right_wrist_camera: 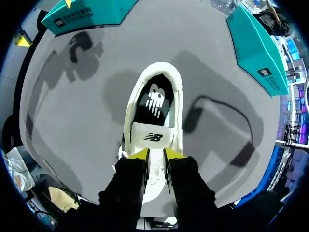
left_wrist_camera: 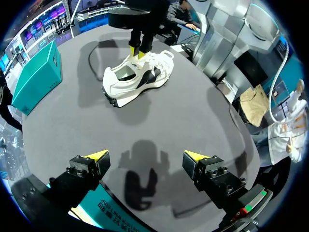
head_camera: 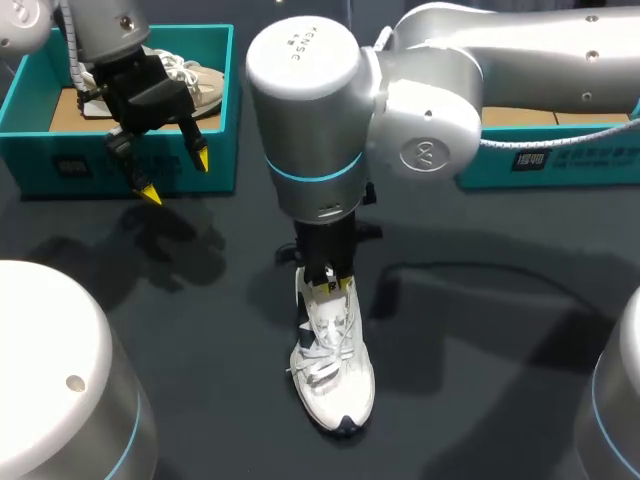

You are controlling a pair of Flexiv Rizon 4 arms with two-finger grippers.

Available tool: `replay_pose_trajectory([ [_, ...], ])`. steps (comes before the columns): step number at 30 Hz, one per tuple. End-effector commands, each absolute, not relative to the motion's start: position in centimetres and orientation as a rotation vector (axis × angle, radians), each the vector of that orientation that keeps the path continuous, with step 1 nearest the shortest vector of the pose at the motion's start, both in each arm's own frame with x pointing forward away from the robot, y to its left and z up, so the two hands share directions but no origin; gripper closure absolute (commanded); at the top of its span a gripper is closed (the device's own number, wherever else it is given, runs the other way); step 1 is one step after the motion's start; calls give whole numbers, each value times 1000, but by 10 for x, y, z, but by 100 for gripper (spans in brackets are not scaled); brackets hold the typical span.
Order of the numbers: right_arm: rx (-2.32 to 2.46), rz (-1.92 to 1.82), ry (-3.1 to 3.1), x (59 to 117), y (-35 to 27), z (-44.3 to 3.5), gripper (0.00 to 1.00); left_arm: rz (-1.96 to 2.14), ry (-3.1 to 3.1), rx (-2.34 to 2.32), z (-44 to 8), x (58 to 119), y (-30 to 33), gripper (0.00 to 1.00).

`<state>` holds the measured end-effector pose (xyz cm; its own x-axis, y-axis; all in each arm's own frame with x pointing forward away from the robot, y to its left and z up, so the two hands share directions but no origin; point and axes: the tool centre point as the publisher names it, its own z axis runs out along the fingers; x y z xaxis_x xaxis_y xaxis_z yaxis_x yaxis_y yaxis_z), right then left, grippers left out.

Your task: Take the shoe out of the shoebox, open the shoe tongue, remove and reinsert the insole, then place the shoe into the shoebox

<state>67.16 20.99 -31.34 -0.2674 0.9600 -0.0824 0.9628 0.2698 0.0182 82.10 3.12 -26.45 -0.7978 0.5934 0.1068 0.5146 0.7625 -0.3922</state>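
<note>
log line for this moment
shoe: on table | right tool: shut on tongue | left tool: open, empty, by left box

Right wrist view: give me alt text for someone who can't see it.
The right gripper pinches the tongue of a white shoe standing on the dark table, with its black insole visible inside. A teal shoebox and a second shoebox sit beyond the shoe's heel, one to either side.
</note>
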Motion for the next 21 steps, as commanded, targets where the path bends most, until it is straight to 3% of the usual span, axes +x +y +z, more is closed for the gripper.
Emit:
replay_pose_trajectory([
  [1,1629,14,2613,674,197,-305,69,509,-2735,-874,-264,821,32,0],
  [5,1375,-64,2734,681,190,-287,51,509,-2735,-874,-264,821,32,0],
  [7,1267,-93,2776,684,187,-277,23,509,-2735,-874,-264,821,32,0],
  [9,1045,-110,2854,689,184,-268,3,509,-2735,-874,-264,821,32,0],
  [13,500,-100,2976,695,183,-259,0,509,-2735,-874,-264,821,32,0],
  [21,500,-100,2976,695,183,-259,0,509,-2735,-874,-264,821,32,0],
])
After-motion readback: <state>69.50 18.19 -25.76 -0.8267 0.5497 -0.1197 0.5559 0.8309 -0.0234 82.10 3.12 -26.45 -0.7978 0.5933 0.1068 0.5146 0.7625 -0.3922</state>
